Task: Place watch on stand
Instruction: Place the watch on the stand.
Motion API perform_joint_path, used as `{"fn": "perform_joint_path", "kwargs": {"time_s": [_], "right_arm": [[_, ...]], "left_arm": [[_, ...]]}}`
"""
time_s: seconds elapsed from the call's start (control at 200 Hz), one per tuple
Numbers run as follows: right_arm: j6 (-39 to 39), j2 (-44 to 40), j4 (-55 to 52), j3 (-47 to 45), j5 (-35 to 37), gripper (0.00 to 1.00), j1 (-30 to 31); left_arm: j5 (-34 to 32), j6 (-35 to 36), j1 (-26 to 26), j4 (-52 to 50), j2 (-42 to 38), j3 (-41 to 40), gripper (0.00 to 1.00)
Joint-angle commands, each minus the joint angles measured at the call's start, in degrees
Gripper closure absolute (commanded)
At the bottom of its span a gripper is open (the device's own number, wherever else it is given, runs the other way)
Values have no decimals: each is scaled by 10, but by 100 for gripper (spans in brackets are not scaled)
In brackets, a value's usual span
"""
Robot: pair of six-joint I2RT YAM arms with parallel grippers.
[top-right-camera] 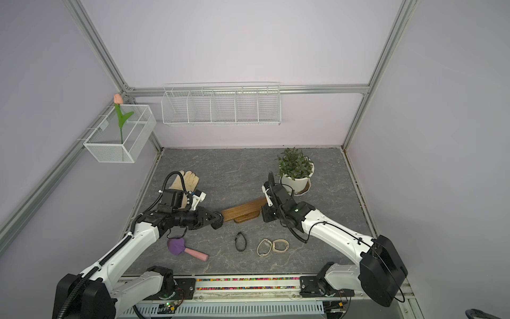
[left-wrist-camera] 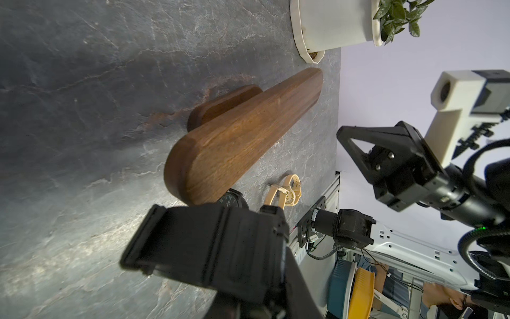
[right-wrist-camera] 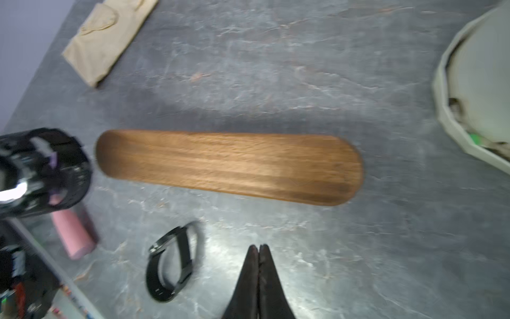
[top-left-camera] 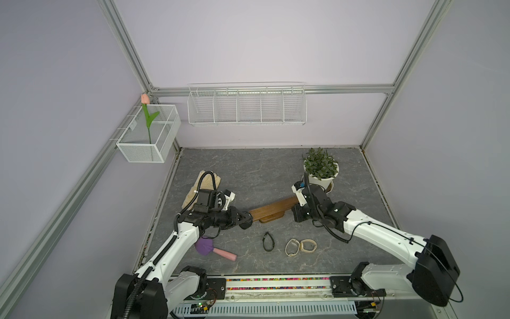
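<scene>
My left claw (top-left-camera: 244, 220) is clamping on the black watch (left-wrist-camera: 207, 243), strap looped; I am holding it above the table (top-left-camera: 248, 171), just beside the left end of the stand (top-left-camera: 273, 208). The loop is not around the bar; whether strap and wood are touching I cannot tell. In the left wrist view its dial is peeking out right beside that rounded end.

My right claw (right-wrist-camera: 259, 247) is hanging empty, tips pressed together, pointing down just on the near side of the stand's right end.

The stand is lying mid-table on its oval base, its bar running from near left to far right.

- Nearer than the stand, a spare black watch (right-wrist-camera: 165, 295) is lying on the table.
- Right of that, two beige watches (left-wrist-camera: 289, 196) are lying side by side, touching.
- Far right, a potted plant (top-left-camera: 320, 168) in a white pot is standing just beyond the stand's right end.
- Far left, a tan glove (top-left-camera: 202, 185) is lying partly under my left wrist.
- Near left, a purple-headed pink-handled item (top-left-camera: 214, 248) is lying partly under my left forearm.
- On the left wall, a mesh basket (top-left-camera: 143, 154) is holding a tulip (top-left-camera: 145, 99).
- On the far wall, a wire rack (top-left-camera: 247, 106) is hanging.
</scene>
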Motion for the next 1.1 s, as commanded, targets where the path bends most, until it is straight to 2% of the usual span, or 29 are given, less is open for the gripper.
{"fn": "perform_joint_path", "kwargs": {"time_s": [0.0,0.235,0.345,0.625,1.099], "right_arm": [[-20,5,-8,8,26,93,-34],[-39,62,12,46,23,93,-90],[-46,90,23,62,25,93,-100],[-55,145,38,88,39,93,-101],[-42,178,45,109,14,93,-101]], "left_arm": [[-9,-8,-1,31,2,-3,100],[2,-15,-1,96,44,-14,100],[8,-5,-1,92,58,-8,100],[21,-7,-1,127,88,-2,100],[45,-22,-9,180,156,32,100]]}}
